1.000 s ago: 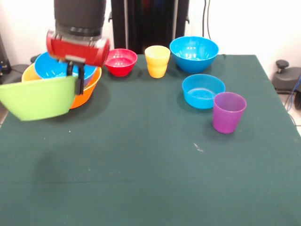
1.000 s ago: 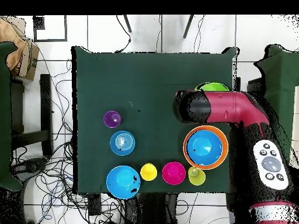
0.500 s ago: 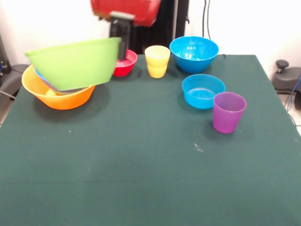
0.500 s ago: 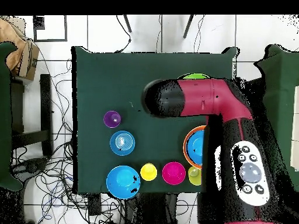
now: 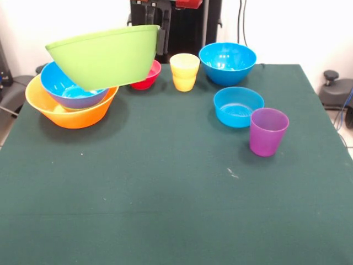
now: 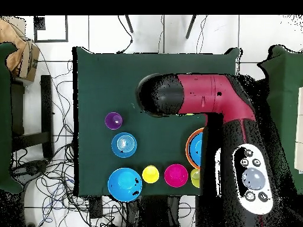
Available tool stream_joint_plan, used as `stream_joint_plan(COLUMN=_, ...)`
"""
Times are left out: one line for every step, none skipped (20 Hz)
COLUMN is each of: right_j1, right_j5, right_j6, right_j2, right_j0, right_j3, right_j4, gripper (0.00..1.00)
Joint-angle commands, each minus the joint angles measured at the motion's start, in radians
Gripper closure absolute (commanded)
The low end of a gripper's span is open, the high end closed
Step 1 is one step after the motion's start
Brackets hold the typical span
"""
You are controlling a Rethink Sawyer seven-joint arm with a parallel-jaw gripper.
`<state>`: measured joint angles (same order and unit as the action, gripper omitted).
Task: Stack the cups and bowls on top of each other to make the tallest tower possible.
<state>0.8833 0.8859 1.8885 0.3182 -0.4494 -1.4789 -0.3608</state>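
Note:
My gripper [image 5: 161, 37] shows only at the top of the front view. It is shut on the right rim of the large lime green bowl [image 5: 105, 55] and holds it tilted in the air. The bowl hangs above and just right of the tower: a huge orange-yellow bowl [image 5: 71, 113] with a large blue bowl [image 5: 66, 88] nested in it. A small red bowl [image 5: 149, 77], a yellow cup [image 5: 184, 72], another large blue bowl [image 5: 227, 62], a shallow blue bowl [image 5: 238, 106] and a purple cup [image 5: 268, 131] stand on the table. In the overhead view my arm [image 6: 195, 100] hides the lime bowl.
The overhead view shows the purple cup [image 6: 113, 120] and shallow blue bowl [image 6: 123, 145] farther out, and the large blue bowl [image 6: 125, 184], yellow cup [image 6: 150, 174], red bowl [image 6: 176, 175] and a small yellow-green item [image 6: 197, 177] in a row near the robot's side. The dark green table [image 5: 165, 210] spreads in front.
The gripper has risen and carried the lime green bowl rightward in the front view, from left of the orange bowl to above it. The arm has gone mostly out of the top edge.

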Motion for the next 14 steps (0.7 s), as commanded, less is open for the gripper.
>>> stream_joint_plan(right_j1=-0.023, right_j5=0.118, right_j6=0.006, right_j2=-0.004, right_j0=0.003, right_j3=0.031, right_j4=0.018, gripper=1.0)
stream_joint_plan(right_j1=-0.016, right_j5=0.11, right_j6=0.006, right_j2=-0.006, right_j0=0.0, right_j3=0.015, right_j4=0.019, gripper=1.0)
stream_joint_plan(right_j1=-0.029, right_j5=0.109, right_j6=0.004, right_j2=-0.007, right_j0=-0.004, right_j3=0.026, right_j4=0.014, gripper=1.0)
stream_joint_plan(right_j1=-0.03, right_j5=0.107, right_j6=0.004, right_j2=-0.008, right_j0=-0.005, right_j3=0.026, right_j4=0.014, gripper=1.0)
stream_joint_plan(right_j1=-0.032, right_j5=0.105, right_j6=0.004, right_j2=-0.008, right_j0=-0.007, right_j3=0.026, right_j4=0.014, gripper=1.0)
stream_joint_plan(right_j1=-0.036, right_j5=0.101, right_j6=0.006, right_j2=-0.009, right_j0=-0.008, right_j3=0.026, right_j4=0.014, gripper=1.0)
stream_joint_plan(right_j1=-0.039, right_j5=0.099, right_j6=0.003, right_j2=-0.009, right_j0=-0.01, right_j3=0.028, right_j4=0.012, gripper=1.0)
stream_joint_plan(right_j1=-0.041, right_j5=0.097, right_j6=0.001, right_j2=-0.01, right_j0=-0.01, right_j3=0.027, right_j4=0.009, gripper=1.0)
stream_joint_plan(right_j1=-0.044, right_j5=0.096, right_j6=-0.002, right_j2=-0.011, right_j0=-0.011, right_j3=0.029, right_j4=0.005, gripper=1.0)
stream_joint_plan(right_j1=-0.046, right_j5=0.093, right_j6=0.001, right_j2=-0.012, right_j0=-0.007, right_j3=0.03, right_j4=0.001, gripper=1.0)
stream_joint_plan(right_j1=-0.048, right_j5=0.086, right_j6=-0.001, right_j2=-0.013, right_j0=-0.008, right_j3=0.027, right_j4=-0.003, gripper=1.0)
stream_joint_plan(right_j1=-0.05, right_j5=0.079, right_j6=-0.001, right_j2=-0.014, right_j0=-0.007, right_j3=0.025, right_j4=-0.006, gripper=1.0)
stream_joint_plan(right_j1=-0.05, right_j5=0.067, right_j6=-0.002, right_j2=-0.014, right_j0=-0.009, right_j3=0.017, right_j4=-0.008, gripper=1.0)
stream_joint_plan(right_j1=-0.047, right_j5=0.053, right_j6=-0.002, right_j2=-0.014, right_j0=-0.012, right_j3=0.003, right_j4=-0.007, gripper=1.0)
